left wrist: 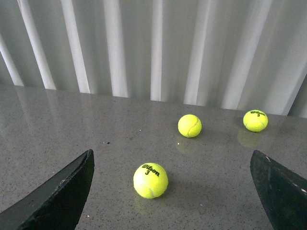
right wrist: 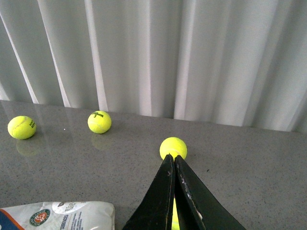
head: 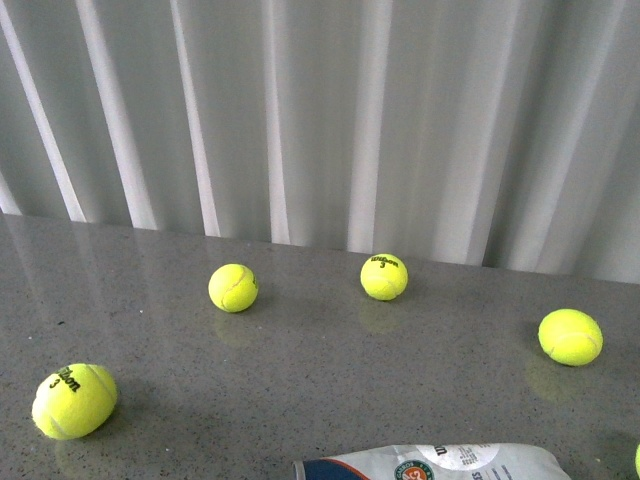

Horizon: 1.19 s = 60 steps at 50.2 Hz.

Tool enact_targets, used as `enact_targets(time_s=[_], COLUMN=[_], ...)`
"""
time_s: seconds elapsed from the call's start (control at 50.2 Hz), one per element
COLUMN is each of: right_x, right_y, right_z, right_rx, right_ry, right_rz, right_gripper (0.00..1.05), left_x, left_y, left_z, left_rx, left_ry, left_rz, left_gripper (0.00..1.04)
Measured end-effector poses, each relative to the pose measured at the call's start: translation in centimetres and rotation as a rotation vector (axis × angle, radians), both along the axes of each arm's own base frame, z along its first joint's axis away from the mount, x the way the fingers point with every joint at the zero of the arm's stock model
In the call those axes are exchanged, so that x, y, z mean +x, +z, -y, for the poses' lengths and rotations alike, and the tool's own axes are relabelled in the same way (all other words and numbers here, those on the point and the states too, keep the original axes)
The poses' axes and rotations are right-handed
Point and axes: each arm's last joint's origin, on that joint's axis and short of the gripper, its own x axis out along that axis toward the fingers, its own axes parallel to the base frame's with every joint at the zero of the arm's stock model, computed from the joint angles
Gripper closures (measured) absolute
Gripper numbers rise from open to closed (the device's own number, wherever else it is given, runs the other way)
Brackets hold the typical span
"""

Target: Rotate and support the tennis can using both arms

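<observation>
Clear tennis can (head: 440, 462) front, left hand (left wrist: 171, 152) wrist-view only

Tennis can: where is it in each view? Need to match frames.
Front: tennis can lying at the bottom edge, right of centre.
Left wrist: not in view.
Right wrist: closest to camera, cut by frame edge.
Shared: Wilson-printed ball nearest the curtain, all three views.

The left end effector (left wrist: 171, 152) gapes wide over a grey table (left wrist: 72, 124) bearing near ball (left wrist: 150, 180), middle ball (left wrist: 189, 125) and far ball (left wrist: 255, 120).
</observation>
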Motion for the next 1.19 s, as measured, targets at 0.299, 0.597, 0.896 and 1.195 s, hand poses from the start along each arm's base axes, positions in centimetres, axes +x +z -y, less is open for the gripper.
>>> enact_targets(time_s=[0.299, 0.597, 0.896, 1.195], right_x=[0.0, 0.0, 0.0, 0.0], right_y=[0.0, 0.0, 0.0, 0.0], right_z=[0.0, 0.0, 0.0, 0.0], right_rx=[0.0, 0.0, 0.0, 0.001], right_ry=[0.0, 0.0, 0.003, 0.001], right_rz=[-0.001, 0.0, 0.0, 0.0], right_gripper=[1.01, 0.65, 0.07, 0.07], left_x=[0.0, 0.0, 1.4, 13.1], left_y=[0.0, 0.0, 2.6, 9.2], left_z=[0.0, 0.0, -0.2, 5.1], left_rx=[0.0, 0.0, -0.234, -0.311], left_ry=[0.0, 0.0, -0.207, -0.513], left_rz=[0.0, 0.0, -0.321, -0.379], left_gripper=[0.07, 0.07, 0.07, 0.07])
